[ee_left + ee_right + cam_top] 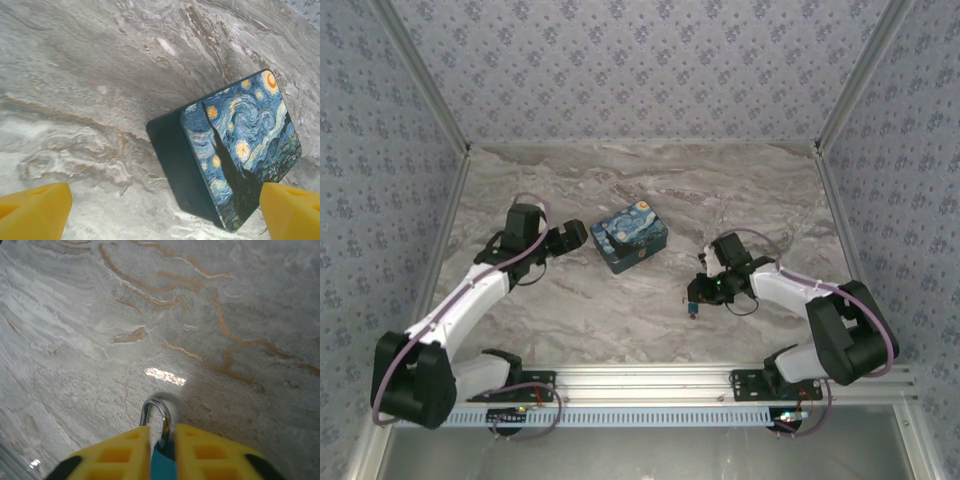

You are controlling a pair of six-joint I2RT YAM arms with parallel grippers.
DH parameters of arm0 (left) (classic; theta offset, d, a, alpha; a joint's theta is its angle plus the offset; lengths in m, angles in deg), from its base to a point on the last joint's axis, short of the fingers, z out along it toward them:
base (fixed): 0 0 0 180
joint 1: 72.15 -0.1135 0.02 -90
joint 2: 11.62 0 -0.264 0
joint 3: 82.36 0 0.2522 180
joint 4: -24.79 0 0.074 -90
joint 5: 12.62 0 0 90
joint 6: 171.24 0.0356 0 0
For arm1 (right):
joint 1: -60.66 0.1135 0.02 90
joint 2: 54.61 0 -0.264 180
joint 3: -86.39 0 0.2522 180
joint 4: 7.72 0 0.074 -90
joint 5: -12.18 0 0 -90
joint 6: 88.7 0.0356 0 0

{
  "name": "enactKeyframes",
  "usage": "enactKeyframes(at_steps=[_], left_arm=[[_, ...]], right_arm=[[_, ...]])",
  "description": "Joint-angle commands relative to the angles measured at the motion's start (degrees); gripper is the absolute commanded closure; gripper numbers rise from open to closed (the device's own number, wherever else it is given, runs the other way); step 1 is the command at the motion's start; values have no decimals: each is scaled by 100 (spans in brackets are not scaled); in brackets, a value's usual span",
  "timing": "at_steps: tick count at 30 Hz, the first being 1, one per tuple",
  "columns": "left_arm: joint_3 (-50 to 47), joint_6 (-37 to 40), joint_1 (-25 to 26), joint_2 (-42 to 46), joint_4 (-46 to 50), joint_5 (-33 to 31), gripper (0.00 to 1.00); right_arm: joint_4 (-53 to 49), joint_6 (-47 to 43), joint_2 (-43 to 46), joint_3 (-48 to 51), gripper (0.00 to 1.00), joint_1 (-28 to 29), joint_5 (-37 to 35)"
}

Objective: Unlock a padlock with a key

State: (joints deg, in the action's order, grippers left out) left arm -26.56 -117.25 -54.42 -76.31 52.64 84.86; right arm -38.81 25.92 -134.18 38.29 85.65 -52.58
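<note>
So the right gripper (162, 434) is nearly closed, pinching the little teal padlock (162, 462) by its body, with the shackle (156, 412) poking out past the fingertips. It's probably light, hard and slick, so I'd grab the flat sides. Meanwhile the left gripper (165, 202) gapes wide, with the starry-night box (245, 150) just ahead between its fingers. The marble tabletop (150, 315) is smooth, with plenty of room.

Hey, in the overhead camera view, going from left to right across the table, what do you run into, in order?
Left gripper, open → rectangular box printed with a blue-and-yellow starry-night painting → right gripper, with the small teal padlock and its silvery shackle between its yellow fingers.
</note>
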Motion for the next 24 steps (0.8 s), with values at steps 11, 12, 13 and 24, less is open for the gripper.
enactKeyframes(at_steps=[11, 12, 13, 24], left_arm=[[-590, 690, -5, 1971, 493, -2194, 1], [-703, 794, -7, 2173, 411, -2418, 0], [-834, 924, -7, 2338, 286, -2588, 1], [-2169, 2388, -42, 3008, -1361, -3420, 1]], right_arm=[[-640, -580, 2351, -303, 38, -1083, -1871], [-600, -645, 2587, -230, 31, -1254, -2075], [-507, -695, 2756, -159, 24, -1390, -2204], [1533, -1478, 3179, 1131, 0, -2564, -2800]])
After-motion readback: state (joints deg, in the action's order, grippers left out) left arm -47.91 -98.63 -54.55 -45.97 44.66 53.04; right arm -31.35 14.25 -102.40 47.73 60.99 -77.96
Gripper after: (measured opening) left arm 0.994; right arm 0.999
